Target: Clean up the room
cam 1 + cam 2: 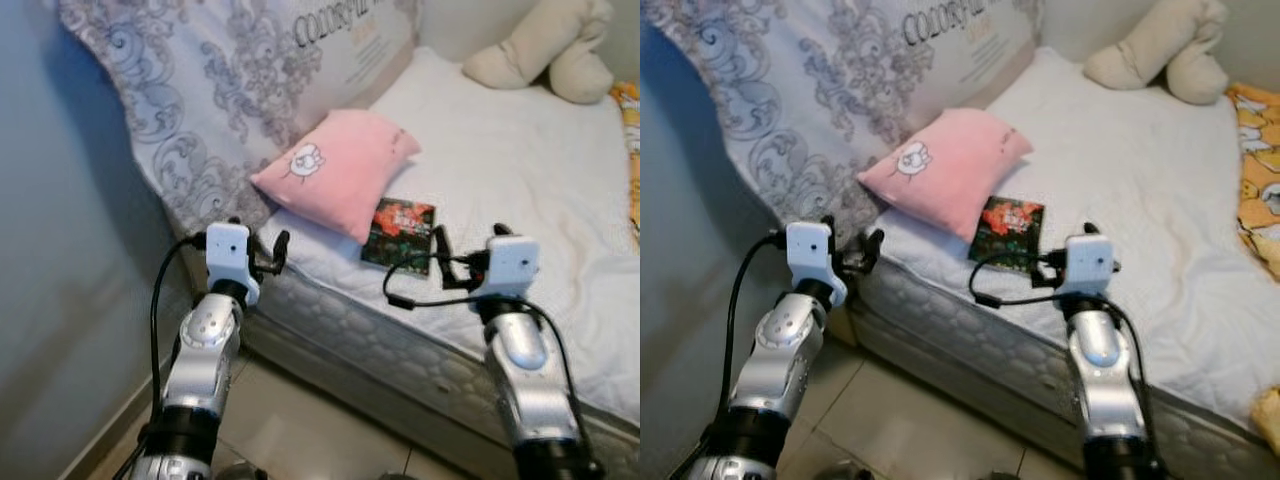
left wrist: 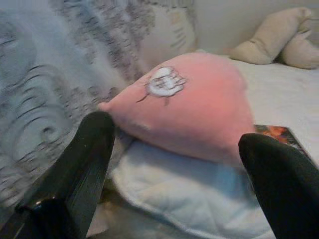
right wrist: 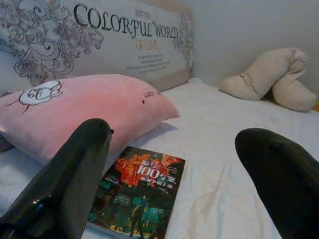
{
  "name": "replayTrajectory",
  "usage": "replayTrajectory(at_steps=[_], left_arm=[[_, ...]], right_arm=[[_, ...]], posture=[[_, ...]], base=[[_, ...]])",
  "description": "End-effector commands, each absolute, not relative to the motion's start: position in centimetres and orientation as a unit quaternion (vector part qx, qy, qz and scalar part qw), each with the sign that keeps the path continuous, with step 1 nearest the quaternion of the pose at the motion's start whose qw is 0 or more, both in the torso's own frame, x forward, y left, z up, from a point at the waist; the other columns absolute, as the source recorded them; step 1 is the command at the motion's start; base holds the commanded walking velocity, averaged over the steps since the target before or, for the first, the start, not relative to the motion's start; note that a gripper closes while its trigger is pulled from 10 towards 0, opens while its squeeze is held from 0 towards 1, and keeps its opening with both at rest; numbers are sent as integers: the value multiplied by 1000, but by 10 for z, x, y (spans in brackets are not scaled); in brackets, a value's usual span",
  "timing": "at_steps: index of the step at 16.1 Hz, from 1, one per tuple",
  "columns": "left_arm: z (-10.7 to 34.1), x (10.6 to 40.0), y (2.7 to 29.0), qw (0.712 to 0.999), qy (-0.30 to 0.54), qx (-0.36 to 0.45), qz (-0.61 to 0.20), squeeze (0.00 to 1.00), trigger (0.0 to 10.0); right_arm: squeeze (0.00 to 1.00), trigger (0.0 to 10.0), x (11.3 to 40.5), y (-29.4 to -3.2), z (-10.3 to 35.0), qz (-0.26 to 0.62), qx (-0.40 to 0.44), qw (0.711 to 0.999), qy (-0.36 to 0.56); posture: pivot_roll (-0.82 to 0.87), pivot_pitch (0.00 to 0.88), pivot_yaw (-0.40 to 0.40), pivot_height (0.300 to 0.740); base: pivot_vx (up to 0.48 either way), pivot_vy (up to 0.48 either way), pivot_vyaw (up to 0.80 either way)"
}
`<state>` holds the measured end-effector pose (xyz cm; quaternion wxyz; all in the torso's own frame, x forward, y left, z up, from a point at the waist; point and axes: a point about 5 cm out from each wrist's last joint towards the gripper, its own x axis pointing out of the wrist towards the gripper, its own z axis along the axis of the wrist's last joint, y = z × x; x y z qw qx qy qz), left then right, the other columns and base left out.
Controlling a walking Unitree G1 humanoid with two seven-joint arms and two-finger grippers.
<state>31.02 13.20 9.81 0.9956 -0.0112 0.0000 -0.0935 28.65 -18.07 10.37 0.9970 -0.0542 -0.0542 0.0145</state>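
Looking down from the head views, a book (image 1: 399, 233) is seen flat on the bed (image 1: 520, 170), just beside a pink pillow (image 1: 340, 170). Thin, stiff and light, probably; its free edge near the mattress side is best pinched.

Left wrist: the left gripper (image 2: 174, 174) is spread wide, aimed at the squashy pillow.

Right wrist: the right gripper (image 3: 174, 174) is spread too, above the glossy, maybe slippery cover. A beige plush toy (image 3: 269, 79) is kept well apart.
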Motion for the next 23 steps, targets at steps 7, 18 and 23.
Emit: replayTrajectory(at_steps=[7,18,23], left_arm=[[106,313,112,991,-12,-22,-132,0,10000],[105,315,105,988,-8,-23,-154,0,10000],[103,317,106,988,-4,-24,-150,0,10000]], right_arm=[[51,10000,287,-192,105,-2,-68,996,-61],[51,10000,281,-186,100,3,-65,996,-57],[47,10000,282,-187,98,5,-68,996,-53]], posture=[[-64,0,-5,730],[-87,0,15,730],[-85,0,13,730]], base=[[0,-480,-423],[0,-480,0],[0,-96,0]])
